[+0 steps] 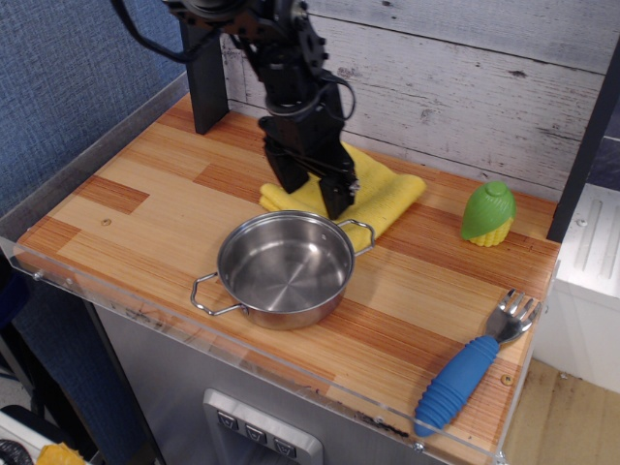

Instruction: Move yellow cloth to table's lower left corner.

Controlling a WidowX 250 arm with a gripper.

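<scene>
The yellow cloth (pixel 384 194) lies folded on the back middle of the wooden table (pixel 145 199), just behind the steel pot. My gripper (pixel 310 191) stands down on the cloth's left half. Its black fingers (pixel 337 197) press into the fabric and hold it. The cloth's left edge is partly hidden behind the fingers. The table's near left corner (pixel 58 242) is far to the left of the cloth.
A steel pot (pixel 284 266) with two wire handles sits right in front of the cloth, its rim touching the cloth's front edge. A green-and-yellow toy corn (pixel 487 213) stands at the back right. A blue-handled fork (pixel 475 368) lies at the front right. A black post (pixel 201 77) stands at the back left.
</scene>
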